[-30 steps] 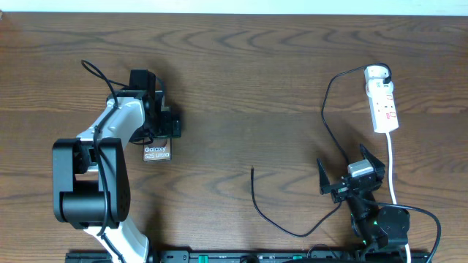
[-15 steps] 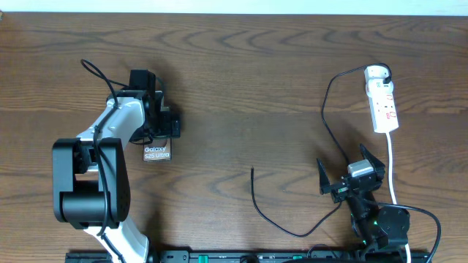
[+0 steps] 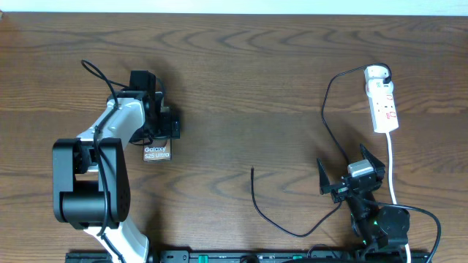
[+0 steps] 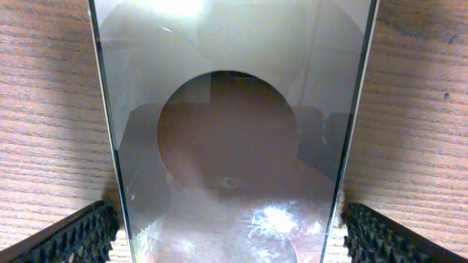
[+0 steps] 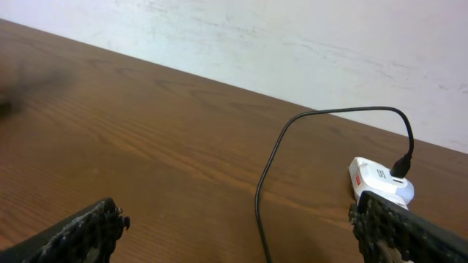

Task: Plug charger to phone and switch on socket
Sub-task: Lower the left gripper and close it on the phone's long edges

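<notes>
Awaiting connection: charger (image 3: 376, 72) seated in socket (image 3: 385, 106) far right, loose tip mid-table, well apart from phone (image 3: 156, 153); plugging and switching judged undone | left gripper (image 3: 162, 130) angled down over phone, fingers (image 4: 80, 235) flanking its edges, pinch cannot be told | right gripper (image 3: 344, 162) spread, empty, raised beside cable

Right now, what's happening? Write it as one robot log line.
left gripper: straddling phone, grip unclear | right gripper: open, empty | cable: in power strip, tip loose on table | phone: unplugged
</notes>
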